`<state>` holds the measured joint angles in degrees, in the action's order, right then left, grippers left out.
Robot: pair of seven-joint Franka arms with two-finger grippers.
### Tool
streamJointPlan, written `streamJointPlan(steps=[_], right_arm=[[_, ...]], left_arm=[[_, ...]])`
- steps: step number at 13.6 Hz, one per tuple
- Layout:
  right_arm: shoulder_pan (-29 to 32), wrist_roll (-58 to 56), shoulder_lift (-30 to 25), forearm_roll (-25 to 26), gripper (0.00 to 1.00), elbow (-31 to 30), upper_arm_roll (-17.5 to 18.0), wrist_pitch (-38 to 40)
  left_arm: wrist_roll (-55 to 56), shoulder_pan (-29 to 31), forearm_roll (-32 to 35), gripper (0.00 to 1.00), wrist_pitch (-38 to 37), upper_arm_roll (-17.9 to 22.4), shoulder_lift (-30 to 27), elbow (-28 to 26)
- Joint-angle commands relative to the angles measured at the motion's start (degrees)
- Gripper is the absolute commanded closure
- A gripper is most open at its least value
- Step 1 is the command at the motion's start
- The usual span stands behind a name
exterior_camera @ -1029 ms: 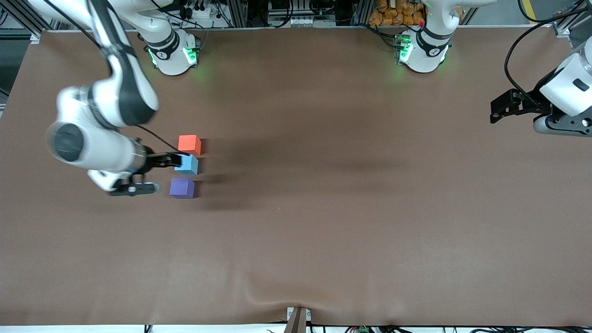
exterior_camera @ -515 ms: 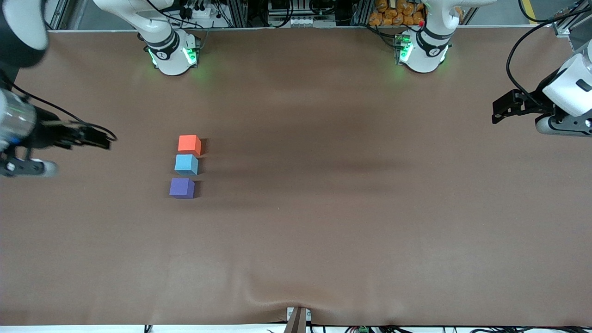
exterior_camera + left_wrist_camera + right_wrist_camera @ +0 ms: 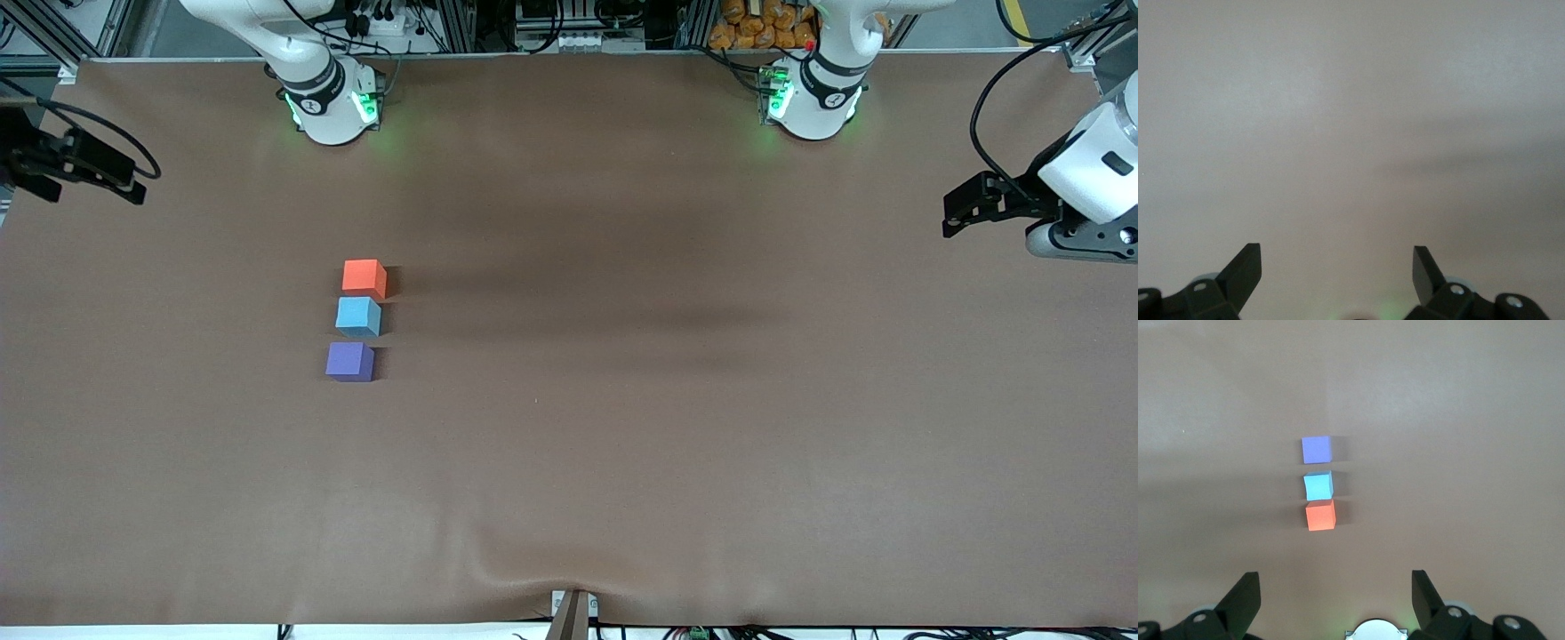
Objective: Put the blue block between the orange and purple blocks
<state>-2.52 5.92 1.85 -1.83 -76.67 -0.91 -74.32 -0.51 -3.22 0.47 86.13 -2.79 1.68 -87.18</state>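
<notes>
The blue block point(image 3: 358, 316) rests on the table in a row between the orange block point(image 3: 364, 276) and the purple block point(image 3: 349, 361). It sits close against the orange one, with a small gap to the purple one. The right wrist view shows the same row: purple point(image 3: 1316, 449), blue point(image 3: 1318, 485), orange point(image 3: 1320, 516). My right gripper point(image 3: 132, 187) is open and empty, high over the right arm's end of the table, well away from the blocks; its jaws stand wide in its wrist view point(image 3: 1336, 587). My left gripper point(image 3: 951, 216) waits open and empty at the left arm's end point(image 3: 1337, 263).
The brown table cover point(image 3: 622, 400) has a wrinkle near the front camera's edge point(image 3: 524, 569). The two arm bases point(image 3: 331, 105) point(image 3: 811, 100) stand at the farthest edge from the camera. The left wrist view shows only bare cover.
My right gripper was at the blue block a second ago; it has drawn back and away toward the right arm's end of the table. The blocks stay in their row. The left arm barely moved.
</notes>
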Motion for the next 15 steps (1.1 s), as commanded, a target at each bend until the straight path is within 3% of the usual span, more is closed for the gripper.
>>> streamJointPlan(steps=[1, 15], right_arm=[[3.5, -3.4, -3.4, 0.2, 0.00, -6.3, 0.6, -3.2], [4.8, -4.3, -3.7, 0.2, 0.00, -5.9, 2.0, -4.6]], left_arm=[[-0.5, 0.1, -0.7, 0.00, 0.5, 0.1, -0.4, 0.2], [-1.0, 0.4, -1.9, 0.00, 1.0, 0.2, -0.5, 0.2]])
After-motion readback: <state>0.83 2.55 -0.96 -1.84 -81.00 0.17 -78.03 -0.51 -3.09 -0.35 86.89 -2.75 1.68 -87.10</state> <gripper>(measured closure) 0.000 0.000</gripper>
